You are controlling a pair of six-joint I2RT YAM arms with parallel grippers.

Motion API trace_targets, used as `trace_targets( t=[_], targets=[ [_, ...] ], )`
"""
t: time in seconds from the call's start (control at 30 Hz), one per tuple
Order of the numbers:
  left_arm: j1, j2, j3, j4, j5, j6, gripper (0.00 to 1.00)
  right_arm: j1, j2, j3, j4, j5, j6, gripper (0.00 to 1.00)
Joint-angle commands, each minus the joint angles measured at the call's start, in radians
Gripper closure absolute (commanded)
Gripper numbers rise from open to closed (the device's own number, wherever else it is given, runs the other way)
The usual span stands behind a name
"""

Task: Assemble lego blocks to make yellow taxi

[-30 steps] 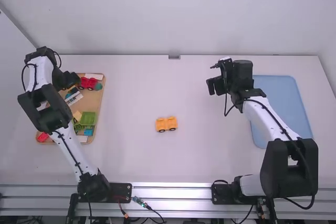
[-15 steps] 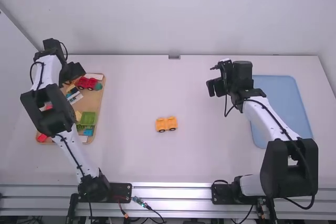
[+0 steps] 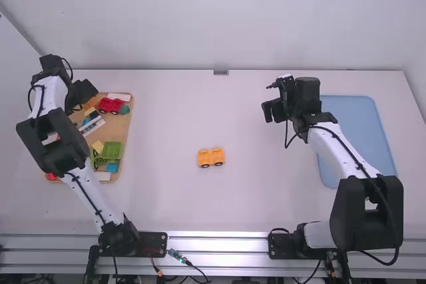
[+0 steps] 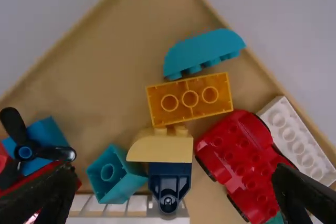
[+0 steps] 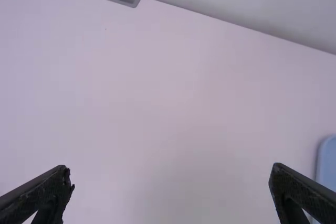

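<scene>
An orange-yellow car base with dark wheels [image 3: 211, 157] stands alone mid-table. My left gripper [image 3: 78, 106] hangs over the far end of the wooden tray; in the left wrist view the left gripper [image 4: 176, 195] is open. Under it lie an orange block showing its hollow underside [image 4: 190, 99], a pale yellow curved block [image 4: 160, 148] touching a dark blue piece [image 4: 169, 182], and a red car piece [image 4: 242, 163]. Left of the blue tray, my right gripper [image 3: 267, 110] is above the table; in the right wrist view the right gripper [image 5: 172, 182] is open and holds nothing.
The wooden tray [image 3: 122, 134] on the left also carries a green block [image 3: 112, 151], a teal curved block [image 4: 202, 52], a teal block [image 4: 111, 174] and a white block [image 4: 296, 140]. At the right lies a flat blue tray [image 3: 359, 124], partly behind the right arm.
My left gripper first shifted away from the camera, then back a little and leftward, staying over the tray's far end. The right arm and the orange-yellow car base have kept still.
</scene>
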Motion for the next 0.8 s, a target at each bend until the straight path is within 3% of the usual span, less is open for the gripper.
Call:
trace_targets(
  t=[0.0,0.3,0.43,0.77],
  targets=[
    [-0.014,0.025,-0.007,-0.007,0.014,0.003,0.01,0.003,0.008,0.023,-0.001,-0.003,0.01,0.01],
    [-0.005,0.053,-0.007,0.022,0.016,0.022,0.02,0.003,0.008,0.023,-0.005,-0.009,0.017,0.01],
    [-0.013,0.09,-0.008,0.015,0.003,0.028,0.15,0.003,0.008,0.023,-0.009,-0.009,0.017,0.01],
    [0.001,0.085,0.0,0.035,-0.007,0.049,0.02,0.004,0.008,0.023,-0.013,-0.009,0.017,0.01]
  ],
)
